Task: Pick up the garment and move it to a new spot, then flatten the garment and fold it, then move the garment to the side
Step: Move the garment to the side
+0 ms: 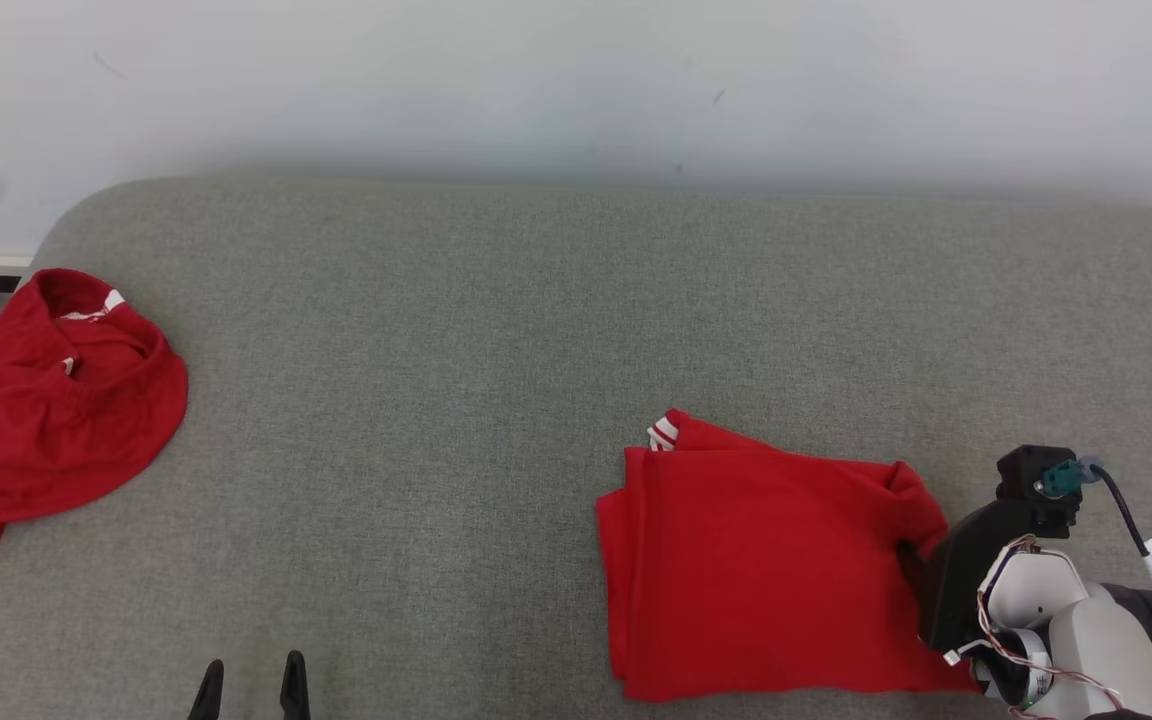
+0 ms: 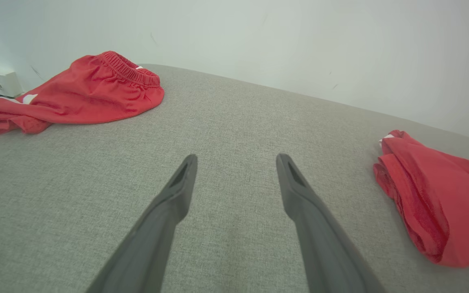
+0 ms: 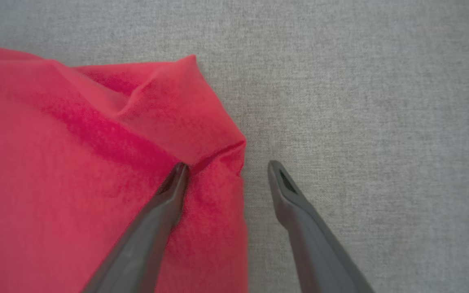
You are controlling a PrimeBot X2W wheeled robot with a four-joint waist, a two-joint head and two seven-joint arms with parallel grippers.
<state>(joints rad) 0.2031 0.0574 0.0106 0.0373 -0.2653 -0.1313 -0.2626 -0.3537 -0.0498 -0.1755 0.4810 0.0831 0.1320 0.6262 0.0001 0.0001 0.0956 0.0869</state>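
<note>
Your folded red cloth garment (image 1: 766, 570) lies on grey fabric desk (image 1: 436, 400), right front. Your right claw (image 3: 226, 171) spread wide, straddling its edge, gripping nothing. Your left claw (image 2: 236, 162) spread wide, empty, over desk.

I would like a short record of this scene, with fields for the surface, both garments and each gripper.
surface: grey fabric, white wall behind
folded garment: red, flat, at the robot's right
other garment: red shorts, white trim, crumpled, far left
left gripper: open, over bare surface, holding nothing
right gripper: open, straddling the folded garment's edge, gripping nothing
</note>
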